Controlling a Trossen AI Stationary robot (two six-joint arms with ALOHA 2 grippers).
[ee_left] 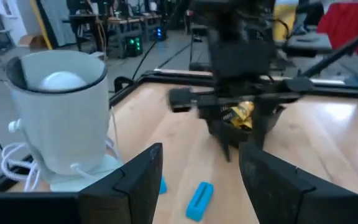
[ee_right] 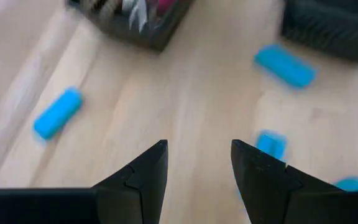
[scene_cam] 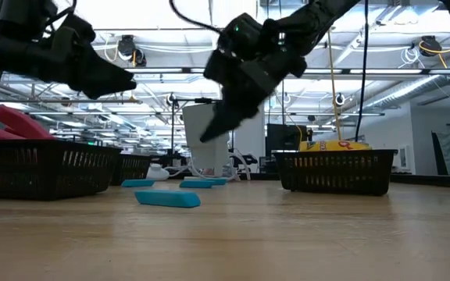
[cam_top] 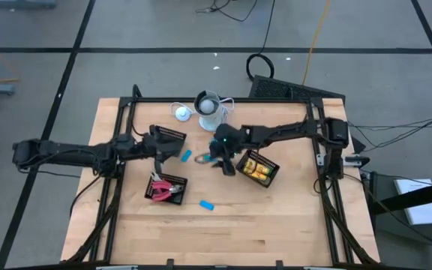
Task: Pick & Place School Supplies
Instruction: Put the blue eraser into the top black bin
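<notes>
Blue blocks (cam_top: 206,205) lie loose on the table (cam_top: 276,225): one near the front, others (cam_top: 185,156) between my two grippers. Red-handled pliers (cam_top: 163,187) sit in the left basket (cam_top: 166,189); yellow pieces (cam_top: 257,169) in the right basket (cam_top: 261,169). My right gripper (ee_right: 194,163) hovers released, empty, above the middle blocks. My left gripper (ee_left: 197,177) is likewise spread, empty, beside the white lamp (ee_left: 64,118).

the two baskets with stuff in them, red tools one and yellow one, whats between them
In the high view, just my right gripper, above bare table that runs from the red-tool basket to the yellow-piece basket. The nearest blue block lies off that line, toward the front.
</notes>
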